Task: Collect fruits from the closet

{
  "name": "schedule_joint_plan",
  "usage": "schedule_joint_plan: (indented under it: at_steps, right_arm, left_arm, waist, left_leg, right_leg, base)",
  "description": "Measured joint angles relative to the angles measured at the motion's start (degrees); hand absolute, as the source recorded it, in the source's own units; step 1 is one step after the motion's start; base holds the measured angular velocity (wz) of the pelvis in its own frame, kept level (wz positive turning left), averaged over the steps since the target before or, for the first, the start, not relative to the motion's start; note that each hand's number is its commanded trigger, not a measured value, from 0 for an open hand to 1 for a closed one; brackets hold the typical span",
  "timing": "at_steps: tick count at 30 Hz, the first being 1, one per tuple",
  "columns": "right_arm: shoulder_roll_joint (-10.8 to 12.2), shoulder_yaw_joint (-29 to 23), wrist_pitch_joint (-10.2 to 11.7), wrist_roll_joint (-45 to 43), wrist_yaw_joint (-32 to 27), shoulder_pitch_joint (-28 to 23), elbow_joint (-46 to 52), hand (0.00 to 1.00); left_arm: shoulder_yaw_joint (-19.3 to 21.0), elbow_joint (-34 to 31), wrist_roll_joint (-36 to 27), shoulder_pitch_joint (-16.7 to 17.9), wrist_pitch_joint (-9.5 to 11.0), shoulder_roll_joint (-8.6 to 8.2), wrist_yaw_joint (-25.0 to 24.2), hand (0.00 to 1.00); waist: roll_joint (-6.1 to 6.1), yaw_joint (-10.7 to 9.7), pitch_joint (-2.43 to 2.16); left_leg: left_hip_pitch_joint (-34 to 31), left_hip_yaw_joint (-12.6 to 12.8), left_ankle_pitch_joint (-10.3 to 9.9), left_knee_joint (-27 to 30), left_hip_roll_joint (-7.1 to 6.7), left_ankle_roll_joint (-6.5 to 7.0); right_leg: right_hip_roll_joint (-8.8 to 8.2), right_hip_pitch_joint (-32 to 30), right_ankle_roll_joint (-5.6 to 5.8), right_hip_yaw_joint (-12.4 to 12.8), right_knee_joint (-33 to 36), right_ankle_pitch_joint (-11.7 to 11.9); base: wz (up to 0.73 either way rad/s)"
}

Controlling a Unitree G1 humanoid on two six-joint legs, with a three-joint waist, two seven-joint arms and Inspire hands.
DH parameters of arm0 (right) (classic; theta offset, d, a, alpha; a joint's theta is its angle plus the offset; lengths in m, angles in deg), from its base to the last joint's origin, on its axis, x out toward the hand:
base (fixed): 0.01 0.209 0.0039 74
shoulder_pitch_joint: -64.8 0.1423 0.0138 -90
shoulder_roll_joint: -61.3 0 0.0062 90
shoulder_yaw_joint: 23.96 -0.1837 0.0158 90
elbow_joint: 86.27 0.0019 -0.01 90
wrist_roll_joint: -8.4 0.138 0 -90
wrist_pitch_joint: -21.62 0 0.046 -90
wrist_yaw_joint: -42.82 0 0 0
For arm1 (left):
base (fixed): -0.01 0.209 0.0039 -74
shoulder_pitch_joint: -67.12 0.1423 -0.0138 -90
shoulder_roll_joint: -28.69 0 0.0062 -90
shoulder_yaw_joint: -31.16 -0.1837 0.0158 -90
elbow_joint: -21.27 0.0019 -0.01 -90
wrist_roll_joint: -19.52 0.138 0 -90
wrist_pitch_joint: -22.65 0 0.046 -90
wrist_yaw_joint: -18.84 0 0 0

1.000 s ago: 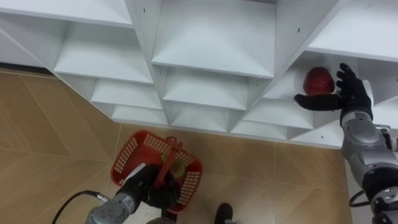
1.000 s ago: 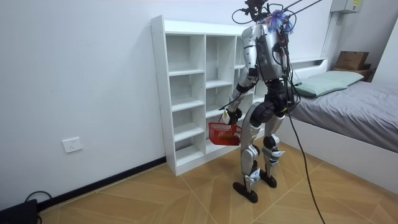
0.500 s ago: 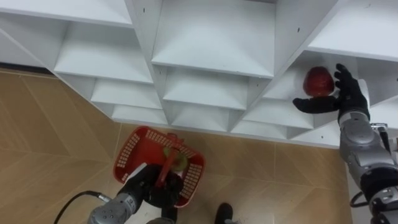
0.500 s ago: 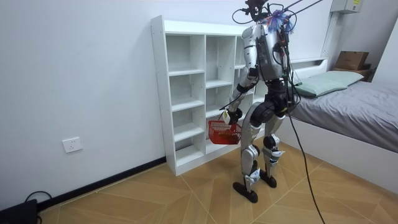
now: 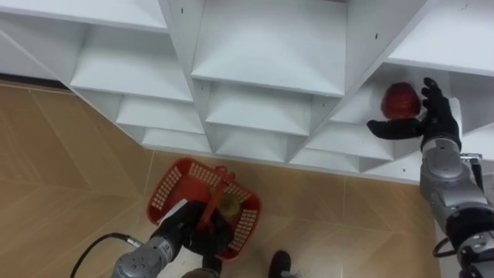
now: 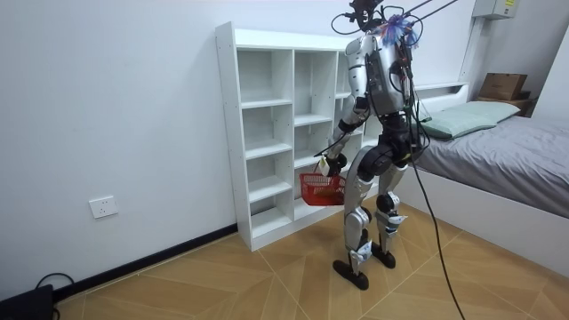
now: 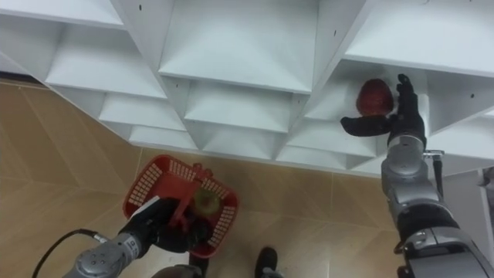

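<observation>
A red fruit (image 5: 400, 100) (image 7: 373, 95) lies on a shelf in the right column of the white closet (image 5: 262, 54). My right hand (image 5: 429, 113) (image 7: 398, 112) is open just right of the fruit, its thumb stretched out below it. My left hand (image 5: 188, 229) (image 7: 158, 224) is shut on the handle of a red basket (image 5: 174, 191) (image 7: 154, 179) low over the floor. A yellow-green fruit (image 5: 229, 205) (image 7: 204, 201) sits inside the basket. In the room view I stand facing the closet (image 6: 267, 133) with the basket (image 6: 321, 188) at knee height.
The closet has several bare white compartments. Wooden floor (image 5: 62, 162) runs in front of it. A bed (image 6: 507, 160) stands at the room view's right, behind me.
The basket has swung slightly to the right. My right hand stays beside the red fruit; the view has shifted a little.
</observation>
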Motion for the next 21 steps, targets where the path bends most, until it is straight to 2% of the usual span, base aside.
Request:
schedule_joint_plan:
  at_steps: [6,17,18,19,20,21]
  right_arm:
    - [0.00,0.24,0.04,0.02,-0.67,0.01,0.05,0.00]
    - [0.00,0.19,0.04,0.13,-2.63,0.47,0.05,0.00]
    - [0.00,0.19,0.04,0.14,-2.83,0.49,0.05,0.36]
    - [0.00,0.19,0.04,0.14,-2.88,0.50,0.06,0.49]
    - [0.00,0.19,0.04,0.14,-2.96,0.52,0.07,0.79]
    - [0.00,0.19,0.03,0.15,-3.05,0.59,0.07,1.00]
  left_arm:
    - [0.02,0.00,-0.03,-0.08,0.00,-0.11,0.01,1.00]
    - [0.01,0.02,-0.13,-0.60,-0.01,-1.93,-0.01,1.00]
    - [0.00,0.04,-0.14,-0.59,-0.01,-1.93,-0.01,1.00]
    - [-0.01,0.04,-0.13,-0.59,-0.01,-1.92,-0.01,1.00]
    - [-0.01,0.06,-0.14,-0.59,-0.01,-1.92,-0.01,1.00]
    - [-0.01,0.11,-0.13,-0.59,-0.01,-1.92,-0.01,1.00]
  waist:
    - [0.12,0.12,-0.06]
    - [0.89,0.88,0.01]
    - [0.93,0.91,0.03]
    - [0.94,0.94,0.03]
    - [0.95,0.98,0.04]
    - [0.96,0.99,0.05]
  left_leg:
    - [-0.20,-0.02,0.02,-0.04,-0.01,0.01]
    - [-0.17,-0.01,0.13,-0.09,0.08,-0.13]
    - [-0.16,-0.01,0.18,-0.15,0.08,-0.14]
    - [-0.16,-0.01,0.19,-0.18,0.08,-0.15]
    - [-0.16,0.00,0.22,-0.24,0.07,-0.15]
    - [-0.16,0.00,0.26,-0.30,0.05,-0.13]
  right_leg:
    - [-0.01,-0.21,0.00,-0.05,0.04,0.01]
    - [0.06,-0.34,-0.17,-0.03,0.23,0.11]
    - [0.05,-0.35,-0.18,-0.04,0.23,0.12]
    - [0.05,-0.36,-0.18,-0.03,0.23,0.12]
    - [0.04,-0.37,-0.18,-0.01,0.23,0.12]
    - [0.03,-0.39,-0.18,0.01,0.21,0.12]
  base:
    - [0.00]
    - [0.00]
    - [0.00]
    - [0.00]
    - [0.00]
    - [0.00]
